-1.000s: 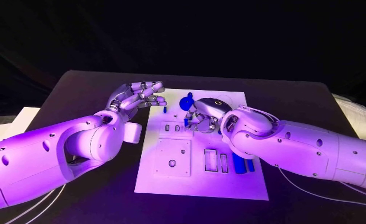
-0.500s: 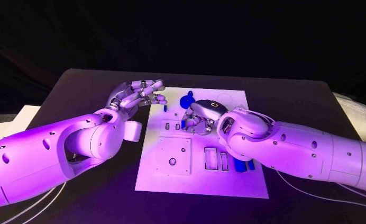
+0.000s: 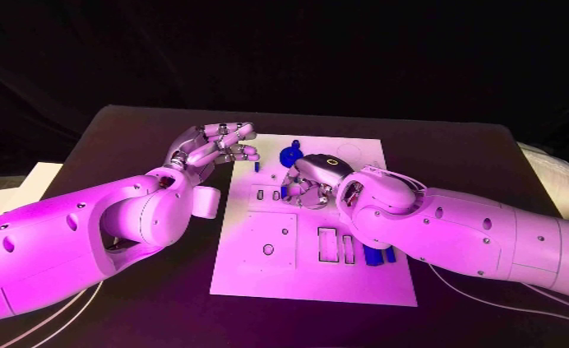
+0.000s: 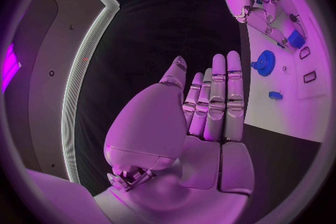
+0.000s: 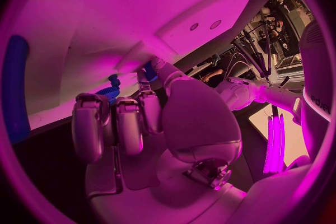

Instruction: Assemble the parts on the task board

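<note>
Right hand (image 3: 311, 185): fingers curled down onto the task board (image 3: 356, 282) middle, fingertips at a small blue part (image 5: 149, 73), grip unclear | left hand (image 3: 217, 147): fingers straight, slightly apart, empty, beside board's far-left edge | blue gear (image 3: 292, 155): flat near far edge
</note>
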You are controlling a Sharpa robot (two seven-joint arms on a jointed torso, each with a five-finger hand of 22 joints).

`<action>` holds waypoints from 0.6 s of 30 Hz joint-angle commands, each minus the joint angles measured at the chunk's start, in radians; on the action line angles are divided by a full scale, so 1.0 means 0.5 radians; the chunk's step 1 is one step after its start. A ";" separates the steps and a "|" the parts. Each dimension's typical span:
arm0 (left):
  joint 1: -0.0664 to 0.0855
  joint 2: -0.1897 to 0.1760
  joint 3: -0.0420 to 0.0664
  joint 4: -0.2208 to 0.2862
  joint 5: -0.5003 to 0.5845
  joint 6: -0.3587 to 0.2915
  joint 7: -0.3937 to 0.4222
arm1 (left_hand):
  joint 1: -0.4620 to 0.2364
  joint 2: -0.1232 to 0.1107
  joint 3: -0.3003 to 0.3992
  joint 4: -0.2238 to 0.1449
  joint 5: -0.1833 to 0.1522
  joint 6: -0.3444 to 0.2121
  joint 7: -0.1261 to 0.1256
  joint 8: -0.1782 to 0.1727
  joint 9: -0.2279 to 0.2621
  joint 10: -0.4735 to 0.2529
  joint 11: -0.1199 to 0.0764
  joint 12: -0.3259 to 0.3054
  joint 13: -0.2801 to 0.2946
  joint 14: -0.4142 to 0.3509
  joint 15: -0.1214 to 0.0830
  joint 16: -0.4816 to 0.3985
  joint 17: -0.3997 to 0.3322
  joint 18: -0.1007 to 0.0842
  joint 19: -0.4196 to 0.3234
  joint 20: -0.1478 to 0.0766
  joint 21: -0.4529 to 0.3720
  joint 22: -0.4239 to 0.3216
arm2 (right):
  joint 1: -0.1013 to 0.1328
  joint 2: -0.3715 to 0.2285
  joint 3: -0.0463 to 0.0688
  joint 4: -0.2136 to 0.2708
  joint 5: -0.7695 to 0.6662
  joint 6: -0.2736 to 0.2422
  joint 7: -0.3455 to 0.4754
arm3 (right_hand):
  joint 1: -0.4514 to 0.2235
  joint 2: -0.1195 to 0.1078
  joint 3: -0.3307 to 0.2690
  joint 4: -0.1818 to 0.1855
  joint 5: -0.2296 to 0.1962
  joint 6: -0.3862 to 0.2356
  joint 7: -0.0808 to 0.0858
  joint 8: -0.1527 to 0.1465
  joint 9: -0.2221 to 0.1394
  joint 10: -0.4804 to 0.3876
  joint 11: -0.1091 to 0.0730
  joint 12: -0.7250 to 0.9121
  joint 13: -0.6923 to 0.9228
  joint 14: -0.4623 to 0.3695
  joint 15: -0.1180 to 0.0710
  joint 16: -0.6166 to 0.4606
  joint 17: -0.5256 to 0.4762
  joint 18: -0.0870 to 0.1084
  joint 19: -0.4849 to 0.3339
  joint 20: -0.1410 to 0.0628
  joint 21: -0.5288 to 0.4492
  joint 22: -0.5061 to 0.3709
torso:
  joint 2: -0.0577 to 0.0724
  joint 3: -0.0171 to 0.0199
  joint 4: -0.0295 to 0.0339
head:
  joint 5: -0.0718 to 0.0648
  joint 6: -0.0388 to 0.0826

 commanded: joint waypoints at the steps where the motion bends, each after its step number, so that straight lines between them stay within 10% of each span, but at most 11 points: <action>1: 0.001 0.002 0.001 0.003 0.001 0.041 0.008 | 0.012 0.005 0.004 -0.016 0.000 -0.005 -0.013 -0.012 0.000 -0.002 -0.003 -0.012 -0.001 -0.012 0.003 -0.012 0.006 0.020 -0.012 0.001 0.009 0.003 | -0.013 -0.004 -0.010 -0.007 -0.030 0.096 -0.047 | -0.019 -0.006 -0.001 0.016 -0.012 0.005 0.005 -0.007 0.002 -0.011 0.000 -0.008 0.199 0.184 -0.006 -0.014 0.391 -0.013 -0.006 -0.009 0.006 0.077 | 0.000 0.0006 0.000 | -0.001 0.001; 18: 0.001 0.003 0.001 0.001 0.001 0.042 0.004 | 0.012 0.005 0.004 -0.017 0.000 -0.006 -0.013 -0.013 0.000 -0.002 -0.003 -0.012 -0.001 -0.012 0.003 -0.012 0.006 0.020 -0.012 0.001 0.009 0.004 | -0.014 -0.008 -0.010 -0.003 -0.037 0.080 -0.069 | -0.082 -0.086 -0.030 0.032 -0.013 -0.138 0.060 -0.070 -0.032 -0.065 0.047 -0.107 0.139 0.179 0.032 -0.028 0.366 -0.012 -0.010 0.022 -0.001 0.068 | 0.000 -0.0004 0.000 | -0.005 -0.001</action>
